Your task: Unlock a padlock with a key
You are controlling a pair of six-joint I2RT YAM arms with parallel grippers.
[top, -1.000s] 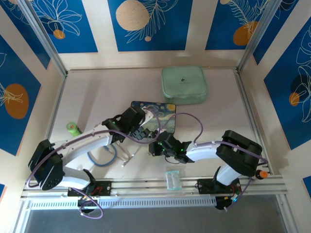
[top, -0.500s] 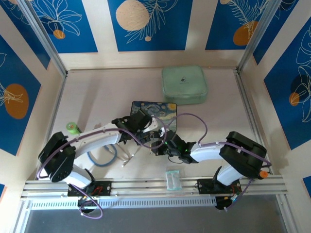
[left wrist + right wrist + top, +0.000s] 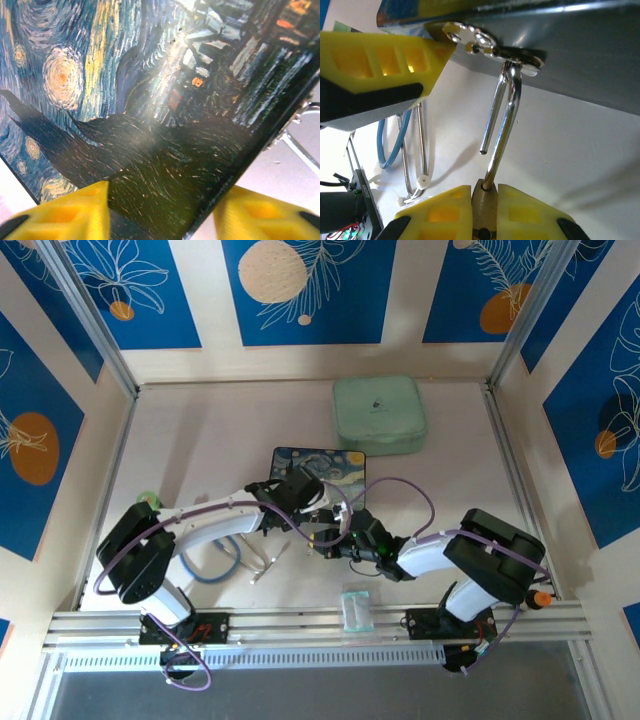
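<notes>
Vs half a second ago: left arm has swung further in, and the left gripper (image 3: 160, 202) now sits at the near corner of the starry-night box (image 3: 150, 100). Its jaws are apart with the corner between them; can't tell if they pinch. The right gripper (image 3: 485, 194) stays clamped on the padlock (image 3: 485, 216), the brass body squeezed between yellow plastic fingers (image 3: 440, 212). Straight ahead of those fingertips the thin silver shackle (image 3: 504, 120) rises to the box's shiny metal clasp (image 3: 520, 56); one leg hangs free of the body. Box lid is glossy, with painted swirls and fine scuffs. Left of the right gripper, the blue tube and silver prongs of a stethoscope (image 3: 412, 150) lie on the pale table (image 3: 580, 150). Padlock's lower half is cut off by the frame edge, keyhole hidden.
</notes>
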